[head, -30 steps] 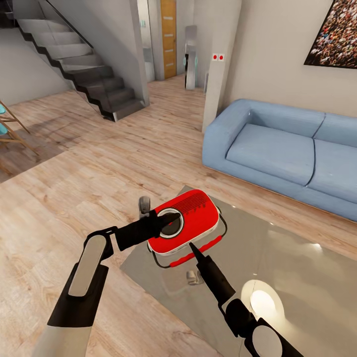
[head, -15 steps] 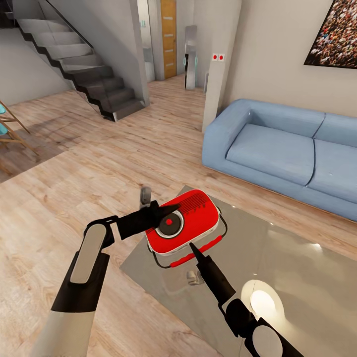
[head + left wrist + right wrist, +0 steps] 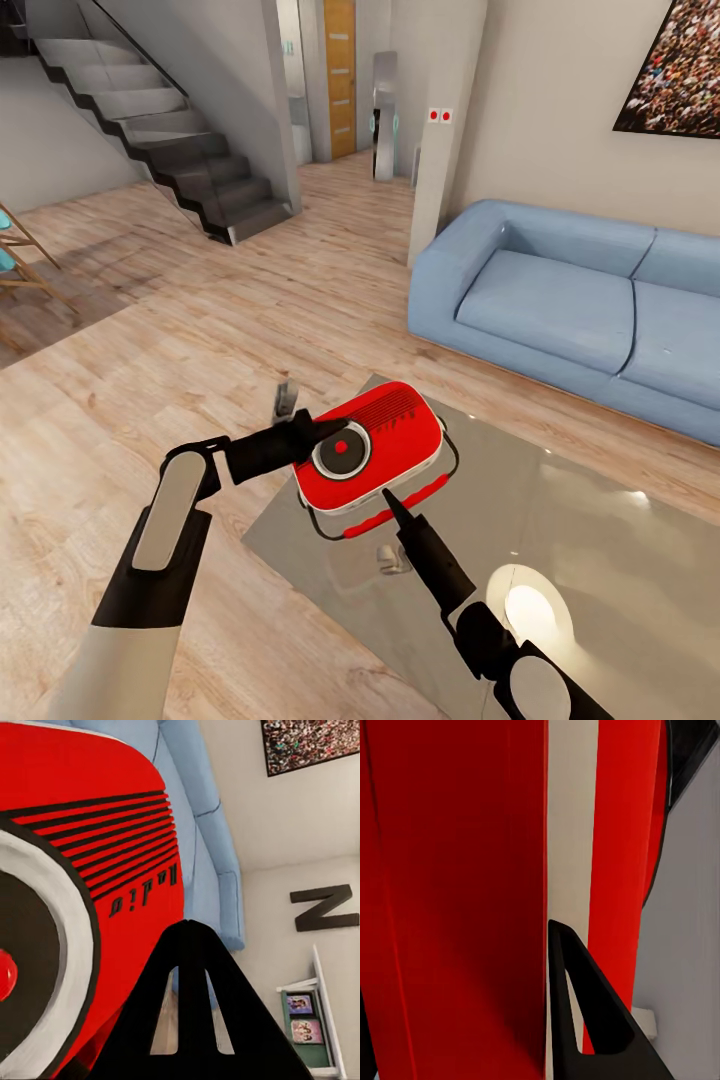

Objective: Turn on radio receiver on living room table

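The red radio receiver (image 3: 385, 450) lies at the far left corner of the glossy grey table (image 3: 600, 540). A small red light shows in the middle of its round dark dial (image 3: 342, 450). My left gripper (image 3: 338, 427) is shut and empty, its tip just over the dial's far rim. In the left wrist view the gripper (image 3: 187, 924) points past the radio (image 3: 90, 847) with its black stripes. My right gripper (image 3: 388, 497) is shut, tip against the radio's near side. The right wrist view has that gripper (image 3: 553, 926) at the radio's white side stripe (image 3: 572, 832).
A blue sofa (image 3: 570, 300) stands beyond the table under a framed crowd picture (image 3: 675, 65). Light wood floor (image 3: 200, 330) spreads to the left toward dark stairs (image 3: 170, 130). A wooden chair (image 3: 15, 260) shows at the left edge.
My left gripper has drawn back to the left off the dial, uncovering its centre, where a red light now shows. The right arm and the radio have stayed put.
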`<state>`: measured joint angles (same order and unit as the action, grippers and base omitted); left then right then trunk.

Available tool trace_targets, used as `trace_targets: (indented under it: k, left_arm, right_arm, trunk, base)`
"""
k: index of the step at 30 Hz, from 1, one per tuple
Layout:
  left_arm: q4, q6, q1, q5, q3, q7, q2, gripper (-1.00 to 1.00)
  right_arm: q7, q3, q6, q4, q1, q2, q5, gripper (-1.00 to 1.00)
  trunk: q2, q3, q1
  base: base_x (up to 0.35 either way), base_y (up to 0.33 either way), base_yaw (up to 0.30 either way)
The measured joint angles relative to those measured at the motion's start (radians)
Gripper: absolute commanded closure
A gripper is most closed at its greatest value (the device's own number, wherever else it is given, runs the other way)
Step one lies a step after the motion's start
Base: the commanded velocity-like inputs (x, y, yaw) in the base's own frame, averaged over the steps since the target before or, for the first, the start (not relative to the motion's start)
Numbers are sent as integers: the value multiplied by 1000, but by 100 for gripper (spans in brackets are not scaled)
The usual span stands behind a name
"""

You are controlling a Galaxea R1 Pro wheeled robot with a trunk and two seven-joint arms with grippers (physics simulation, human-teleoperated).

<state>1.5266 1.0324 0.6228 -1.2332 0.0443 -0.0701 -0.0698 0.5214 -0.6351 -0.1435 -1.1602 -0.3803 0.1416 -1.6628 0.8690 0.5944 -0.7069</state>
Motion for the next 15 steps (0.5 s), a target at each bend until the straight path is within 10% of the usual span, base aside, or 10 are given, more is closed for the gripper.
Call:
trace_targets:
  k: [15]
  left_arm:
    - [-30, -5, 0, 1, -1, -104, 1, 100]
  right_arm:
    - [0, 0, 0, -2, 0, 0, 0, 100]
  trunk:
    - [0, 0, 0]
  base:
    - [0, 0, 0]
